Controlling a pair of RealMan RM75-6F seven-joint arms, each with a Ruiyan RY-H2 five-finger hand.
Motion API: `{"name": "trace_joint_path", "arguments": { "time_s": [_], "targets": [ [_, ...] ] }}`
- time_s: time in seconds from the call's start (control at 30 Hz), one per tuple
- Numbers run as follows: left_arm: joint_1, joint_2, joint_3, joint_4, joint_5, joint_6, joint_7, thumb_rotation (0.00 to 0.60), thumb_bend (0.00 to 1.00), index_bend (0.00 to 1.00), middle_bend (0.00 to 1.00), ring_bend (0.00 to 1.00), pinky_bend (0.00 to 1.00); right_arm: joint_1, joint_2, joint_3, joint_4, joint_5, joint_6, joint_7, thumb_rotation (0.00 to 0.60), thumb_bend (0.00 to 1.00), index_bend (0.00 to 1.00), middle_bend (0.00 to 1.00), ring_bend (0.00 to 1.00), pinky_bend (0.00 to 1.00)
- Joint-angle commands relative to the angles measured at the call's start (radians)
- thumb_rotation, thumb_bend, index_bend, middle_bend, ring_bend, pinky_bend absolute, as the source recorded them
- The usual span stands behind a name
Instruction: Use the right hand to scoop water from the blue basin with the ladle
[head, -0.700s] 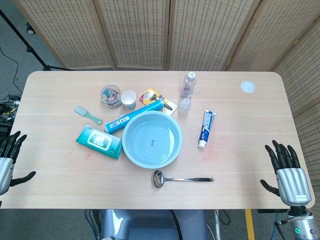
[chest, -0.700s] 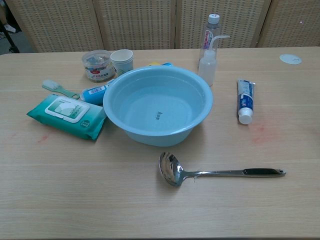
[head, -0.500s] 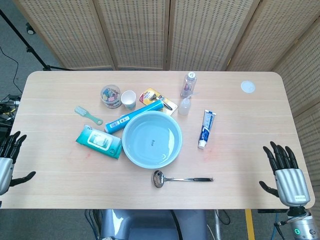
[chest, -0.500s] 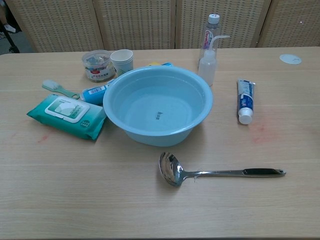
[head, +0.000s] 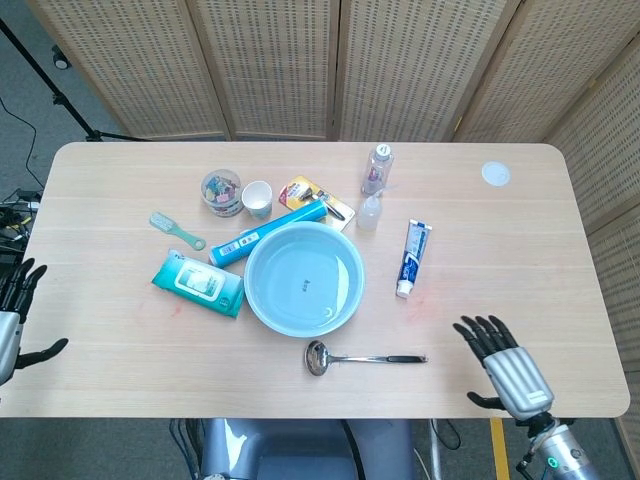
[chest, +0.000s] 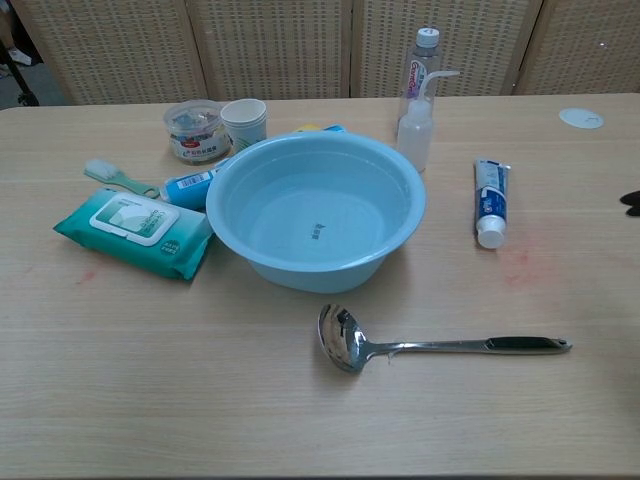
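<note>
The blue basin (head: 304, 278) (chest: 315, 208) holds clear water at the table's middle. A steel ladle (head: 363, 357) (chest: 430, 343) lies flat just in front of it, bowl to the left, black-tipped handle pointing right. My right hand (head: 507, 367) hovers over the table's front right part, right of the handle's end, fingers spread and empty; only a dark fingertip (chest: 630, 199) shows at the chest view's right edge. At the table's left edge my left hand (head: 14, 318) stays open and empty.
A toothpaste tube (head: 410, 258) lies right of the basin. Behind it stand two bottles (head: 375, 183), a paper cup (head: 257, 199) and a jar (head: 221, 192). A wipes pack (head: 198, 283), a brush (head: 176, 230) and a blue tube (head: 268, 232) lie to the left. A white disc (head: 495, 173) sits far right.
My right hand has moved left from the table's right edge, inward over the front right part and closer to the ladle's handle. The left hand has barely shifted.
</note>
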Motion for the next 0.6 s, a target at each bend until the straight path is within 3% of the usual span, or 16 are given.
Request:
{"name": "trace_joint_path", "arguments": {
  "time_s": [0.03,0.13,0.2,0.37,0.6],
  "targets": [
    [-0.002,0.001,-0.004,0.002,-0.008,-0.006,-0.004,0.6,0.0,0.0,0.0,0.0,0.03,0.045,-0.085,0.012,0.067,-0.05,-0.012,0.002,0.6,0.0,0.0,0.6,0.65,0.66],
    [-0.006,0.0,-0.006,0.006,-0.019,-0.017,-0.005,0.6,0.0,0.0,0.0,0.0,0.03,0.066,-0.155,0.018,0.142,-0.075,-0.005,0.025,0.6,0.0,0.01,0.72,0.79,0.91],
    [-0.008,-0.001,-0.007,0.008,-0.023,-0.025,-0.005,0.6,0.0,0.0,0.0,0.0,0.03,0.077,-0.179,0.02,0.165,-0.067,-0.026,0.022,0.6,0.0,0.03,0.76,0.84,0.98],
    [-0.015,-0.004,-0.009,0.012,-0.033,-0.041,-0.001,0.6,0.0,0.0,0.0,0.0,0.03,0.092,-0.229,0.034,0.171,-0.002,-0.092,-0.035,0.6,0.0,0.13,0.83,0.9,1.0],
    [-0.018,-0.006,-0.01,0.014,-0.042,-0.051,-0.001,0.6,0.0,0.0,0.0,0.0,0.02,0.099,-0.248,0.051,0.076,0.159,-0.215,-0.224,0.6,0.0,0.21,0.86,0.93,1.0]
  ]
}}
